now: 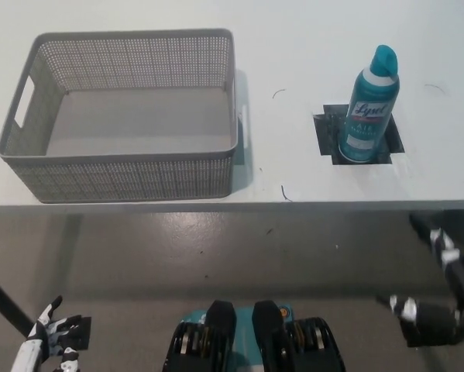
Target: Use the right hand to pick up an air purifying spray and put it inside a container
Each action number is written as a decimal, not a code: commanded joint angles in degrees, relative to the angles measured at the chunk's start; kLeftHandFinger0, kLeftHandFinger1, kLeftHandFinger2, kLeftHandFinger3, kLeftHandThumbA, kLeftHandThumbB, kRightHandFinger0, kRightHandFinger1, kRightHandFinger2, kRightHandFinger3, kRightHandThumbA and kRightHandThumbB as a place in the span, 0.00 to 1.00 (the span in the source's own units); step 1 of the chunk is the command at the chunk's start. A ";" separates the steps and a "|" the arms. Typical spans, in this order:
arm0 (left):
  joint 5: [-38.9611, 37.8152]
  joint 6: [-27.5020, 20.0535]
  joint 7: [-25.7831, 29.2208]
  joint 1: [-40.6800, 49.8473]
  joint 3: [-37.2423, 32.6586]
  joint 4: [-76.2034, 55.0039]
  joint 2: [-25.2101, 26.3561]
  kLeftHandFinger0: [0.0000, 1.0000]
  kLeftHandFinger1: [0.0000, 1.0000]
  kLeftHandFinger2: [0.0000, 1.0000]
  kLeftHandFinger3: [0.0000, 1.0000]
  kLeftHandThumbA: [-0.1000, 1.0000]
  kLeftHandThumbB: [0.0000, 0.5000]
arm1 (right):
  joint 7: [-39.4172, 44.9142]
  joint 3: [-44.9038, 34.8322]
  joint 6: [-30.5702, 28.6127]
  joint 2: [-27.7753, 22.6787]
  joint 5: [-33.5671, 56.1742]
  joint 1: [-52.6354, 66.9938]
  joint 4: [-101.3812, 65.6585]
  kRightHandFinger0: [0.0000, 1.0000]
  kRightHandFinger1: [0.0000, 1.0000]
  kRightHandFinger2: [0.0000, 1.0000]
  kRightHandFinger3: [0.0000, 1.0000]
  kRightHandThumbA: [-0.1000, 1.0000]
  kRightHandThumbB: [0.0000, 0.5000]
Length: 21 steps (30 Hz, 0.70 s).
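**Spray can upright on the desk, both hands low**

While the teal spray can (369, 108) stands upright at the upper right of the frame, it sits squarely on a dark square patch (357, 136) marked on the white desk (293, 46), cap up, label facing the camera. Over at the upper left, the grey perforated basket (123, 167) rests on the same desk, open side up, its floor bare, well apart from the can. Nothing touches either one.

Down at the lower left corner, the white left hand (53, 337) hangs below the desk's edge, fingers spread apart and holding nothing. At the lower right, the black right hand (425, 318) shows below the desk's front edge, also clear of the can; it is blurred and partly cut by the frame, so whether its fingers are apart or closed cannot be told. Grey floor (216, 256) fills the band between desk and hands.
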 commanded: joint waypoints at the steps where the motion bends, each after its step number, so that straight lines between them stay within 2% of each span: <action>1: 0.88 -2.67 1.19 -0.13 0.45 -1.08 0.37 0.56 0.71 0.80 1.00 0.17 0.55 | 1.64 -2.13 6.43 -1.23 3.15 -6.40 -2.20 1.00 1.00 1.00 1.00 0.93 0.86; 4: 0.49 -2.61 0.99 -0.15 0.58 -1.05 0.13 0.56 0.71 0.80 1.00 0.17 0.56 | 1.50 -2.05 6.84 -1.24 1.20 -11.31 0.53 1.00 1.00 1.00 1.00 0.96 0.91; 6: 0.67 -2.53 0.89 -0.11 0.45 -1.15 0.15 0.56 0.71 0.80 1.00 0.16 0.54 | 1.68 -1.95 6.93 -1.25 1.16 -14.57 2.84 1.00 1.00 1.00 1.00 0.95 0.88; 7: 0.58 -2.60 0.96 -0.05 0.52 -1.21 0.05 0.56 0.71 0.79 1.00 0.14 0.55 | 0.49 -1.64 5.33 -1.05 -0.84 -17.49 6.27 1.00 1.00 1.00 1.00 0.98 0.96; 9: 0.91 -3.03 1.08 0.00 0.50 -1.23 0.09 0.56 0.70 0.79 1.00 0.11 0.55 | 0.16 -1.04 5.77 -1.13 -2.45 -20.50 9.56 1.00 1.00 1.00 1.00 1.00 1.00; 12: 0.71 -2.56 0.93 0.07 0.56 -1.49 0.04 0.55 0.70 0.79 1.00 0.10 0.57 | 1.07 0.10 5.74 -1.30 -3.15 -24.01 14.36 1.00 1.00 1.00 1.00 1.00 1.00; 16: 0.94 -3.39 0.79 0.27 0.31 -0.71 0.14 0.54 0.70 0.79 1.00 0.16 0.58 | 2.42 1.06 5.67 -1.03 -2.41 -26.79 20.16 1.00 1.00 1.00 1.00 0.99 1.00; 21: 0.49 -3.09 0.51 0.73 0.25 -1.24 -0.07 0.56 0.72 0.80 1.00 0.14 0.58 | 2.42 1.09 4.70 -0.43 -1.16 -28.88 24.87 1.00 1.00 1.00 1.00 0.95 1.00</action>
